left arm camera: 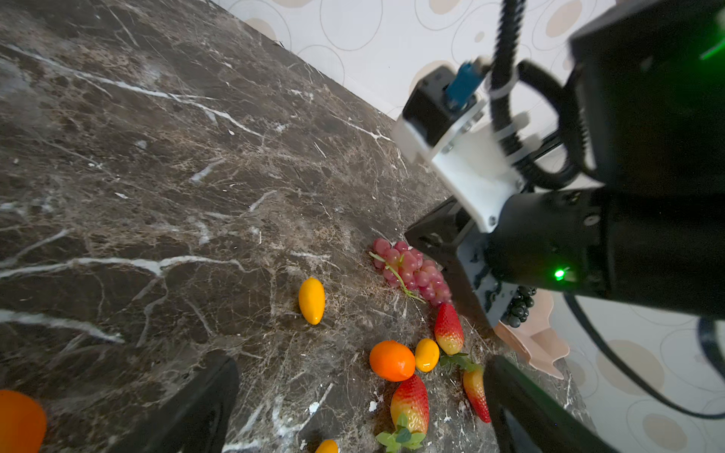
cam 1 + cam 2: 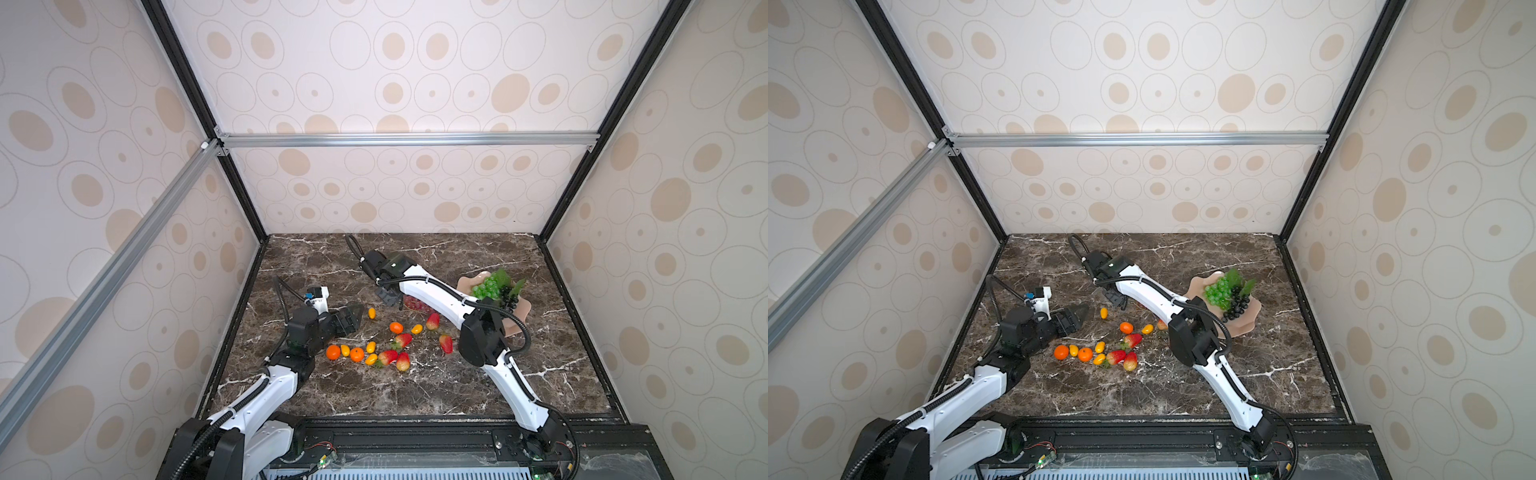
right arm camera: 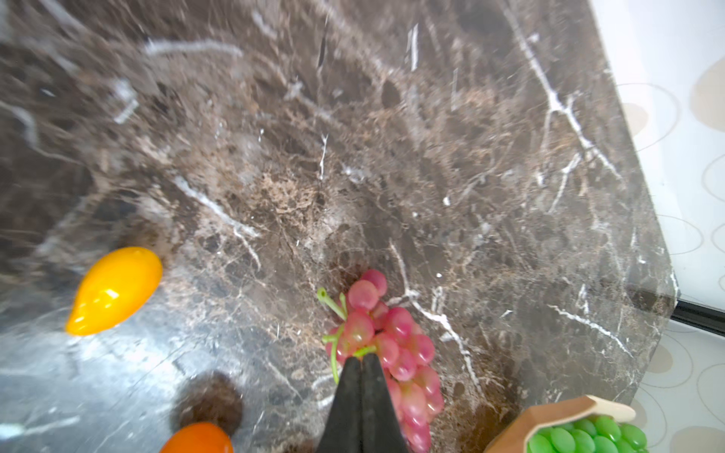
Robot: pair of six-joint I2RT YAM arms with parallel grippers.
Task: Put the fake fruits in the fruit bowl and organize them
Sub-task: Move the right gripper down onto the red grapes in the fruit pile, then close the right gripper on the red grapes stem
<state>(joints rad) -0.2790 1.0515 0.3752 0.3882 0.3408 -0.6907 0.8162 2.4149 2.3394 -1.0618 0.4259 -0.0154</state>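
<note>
The fruit bowl [image 2: 523, 311] [image 2: 1246, 322], pale pink and scalloped, stands at the right of the marble table and holds a green grape bunch [image 2: 487, 286] [image 3: 588, 435] and a dark grape bunch [image 2: 509, 296]. My right gripper [image 3: 363, 359] [image 2: 388, 297] is shut on the green stem of the red grape bunch [image 3: 396, 345] [image 1: 412, 270], left of the bowl; I cannot tell whether the bunch is off the table. My left gripper [image 1: 361, 366] [image 2: 353, 318] is open and holds nothing, hovering beside the loose oranges [image 2: 333, 352], strawberries [image 2: 432, 321] and yellow oval fruits [image 2: 371, 312].
Loose fruits lie scattered mid-table between the two arms in both top views. The right arm's forearm [image 2: 440, 293] reaches over the strip between the bowl and the loose fruit. Patterned walls close in the table on three sides.
</note>
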